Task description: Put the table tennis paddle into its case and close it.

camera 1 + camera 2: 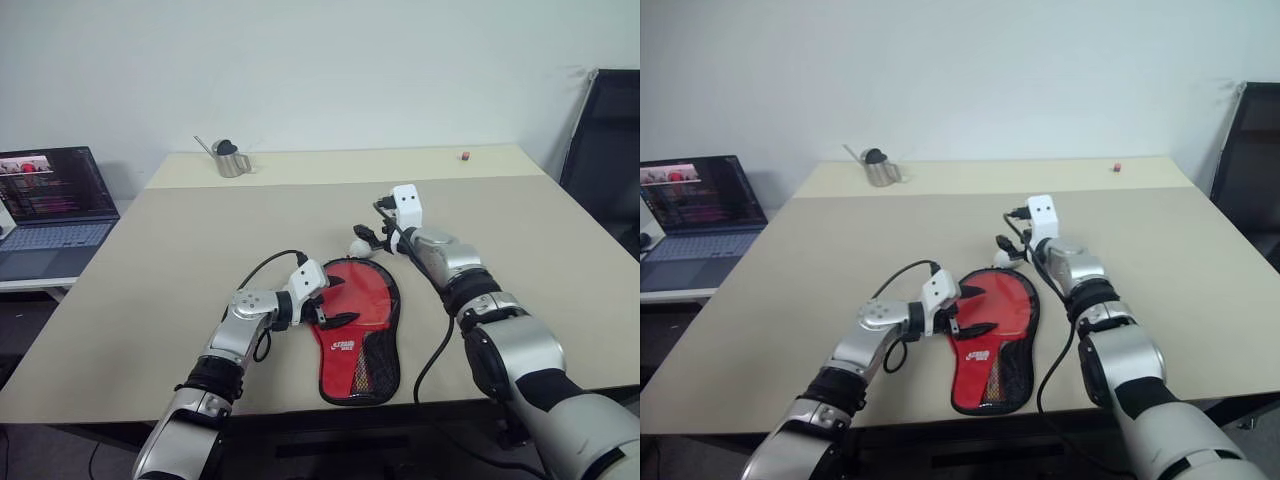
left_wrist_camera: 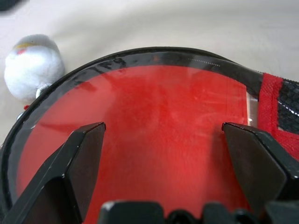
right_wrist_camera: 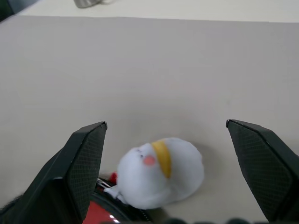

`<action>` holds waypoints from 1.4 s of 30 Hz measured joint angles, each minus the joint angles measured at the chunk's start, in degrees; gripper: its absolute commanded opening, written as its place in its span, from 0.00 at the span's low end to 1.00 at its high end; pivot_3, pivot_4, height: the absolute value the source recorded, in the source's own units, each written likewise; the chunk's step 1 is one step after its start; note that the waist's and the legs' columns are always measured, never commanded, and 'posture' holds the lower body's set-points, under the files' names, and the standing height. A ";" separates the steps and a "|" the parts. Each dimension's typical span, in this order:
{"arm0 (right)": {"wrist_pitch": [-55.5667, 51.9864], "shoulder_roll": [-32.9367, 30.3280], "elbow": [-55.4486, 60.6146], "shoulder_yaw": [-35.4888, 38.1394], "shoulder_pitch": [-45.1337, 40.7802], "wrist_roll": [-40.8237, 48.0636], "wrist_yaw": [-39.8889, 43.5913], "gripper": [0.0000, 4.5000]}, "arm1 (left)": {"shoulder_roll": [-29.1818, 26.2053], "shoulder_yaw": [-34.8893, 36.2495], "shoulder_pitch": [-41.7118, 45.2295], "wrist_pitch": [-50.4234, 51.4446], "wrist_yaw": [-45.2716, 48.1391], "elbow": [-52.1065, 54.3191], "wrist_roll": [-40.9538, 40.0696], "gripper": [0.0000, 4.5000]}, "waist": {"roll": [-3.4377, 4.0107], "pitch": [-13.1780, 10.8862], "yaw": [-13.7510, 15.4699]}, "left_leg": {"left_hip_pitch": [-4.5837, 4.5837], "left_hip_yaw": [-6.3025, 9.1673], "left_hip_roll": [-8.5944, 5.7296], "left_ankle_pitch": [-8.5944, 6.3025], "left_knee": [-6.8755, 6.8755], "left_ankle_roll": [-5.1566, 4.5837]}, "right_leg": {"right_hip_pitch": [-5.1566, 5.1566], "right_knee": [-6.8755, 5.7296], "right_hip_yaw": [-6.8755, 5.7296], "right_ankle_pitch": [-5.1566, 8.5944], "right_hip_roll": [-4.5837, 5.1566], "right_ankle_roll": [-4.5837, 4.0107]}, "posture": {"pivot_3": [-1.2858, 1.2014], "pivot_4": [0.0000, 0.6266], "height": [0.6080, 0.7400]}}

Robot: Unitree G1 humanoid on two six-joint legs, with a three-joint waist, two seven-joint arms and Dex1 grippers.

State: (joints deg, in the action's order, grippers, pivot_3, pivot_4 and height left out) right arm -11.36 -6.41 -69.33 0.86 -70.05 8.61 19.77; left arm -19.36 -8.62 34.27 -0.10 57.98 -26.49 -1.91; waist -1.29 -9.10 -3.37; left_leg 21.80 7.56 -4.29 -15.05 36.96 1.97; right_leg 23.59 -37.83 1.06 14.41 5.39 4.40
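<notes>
The case (image 1: 357, 335) lies flat on the beige table (image 1: 180, 250) near its front edge, red side up, with a white logo and a black mesh pocket at its narrow end. A small white plush charm (image 3: 159, 172) sits at the case's round far rim. My left gripper (image 1: 338, 302) hovers open over the round red part, its fingers (image 2: 84, 154) spread above it. My right gripper (image 1: 368, 240) is open just beyond the far rim, with the charm (image 1: 358, 248) between its fingers but not gripped. The paddle is hidden; I cannot tell whether it is inside.
A small metal watering can (image 1: 230, 158) stands at the back left of the table and a tiny red object (image 1: 465, 155) at the back right. An open laptop (image 1: 50, 210) sits on a side desk to the left. A black chair (image 1: 605, 150) stands to the right.
</notes>
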 measured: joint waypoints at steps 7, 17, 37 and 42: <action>4.71 4.99 -6.49 0.20 -0.33 -4.60 -3.93 1.00 | -1.44 -0.03 -2.51 2.73 -1.25 4.82 -0.07 0.97 | 0.06 -0.03 -0.43 | 0.00 -0.02 0.02 0.02 0.01 0.03 | 0.09 -0.16 0.08 0.00 -0.01 -0.03 | 0.52 0.24 1.00; 5.96 6.96 -7.63 -0.33 -0.86 -9.90 -9.76 0.41 | -2.55 -0.17 -3.93 4.63 -2.36 7.75 0.01 0.97 | 0.09 -0.03 -1.08 | -0.01 0.00 0.01 0.01 0.01 0.02 | 0.10 -0.18 0.08 -0.02 -0.05 -0.06 | 0.52 0.24 1.00; 8.66 1.47 -7.64 -3.65 -0.36 -18.65 -10.93 0.01 | 2.04 -3.39 2.08 -3.14 -3.93 -5.50 0.90 0.97 | 0.24 0.08 -0.63 | -0.51 0.09 -0.06 0.00 0.01 -0.03 | -0.45 -0.22 -0.04 -0.06 -0.06 -0.11 | 0.52 0.24 1.00; 8.97 -3.50 -7.36 -3.58 0.17 -18.64 -9.70 0.01 | 2.37 -3.28 2.05 -3.49 -4.22 -6.40 0.55 0.97 | 0.29 0.13 -0.46 | -0.63 0.02 -0.05 0.00 -0.01 -0.04 | -0.55 -0.21 0.03 -0.06 -0.06 -0.11 | 0.52 0.24 1.00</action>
State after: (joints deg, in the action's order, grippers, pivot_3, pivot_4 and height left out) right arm -2.40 -9.91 -76.69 -2.73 -69.88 -10.03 10.08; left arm -16.98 -11.91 36.33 -3.60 53.76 -32.89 -1.36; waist -1.00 -8.97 -3.84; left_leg 21.17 7.58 -4.35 -15.05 36.96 1.93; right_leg 23.04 -38.04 1.09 14.35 5.33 4.28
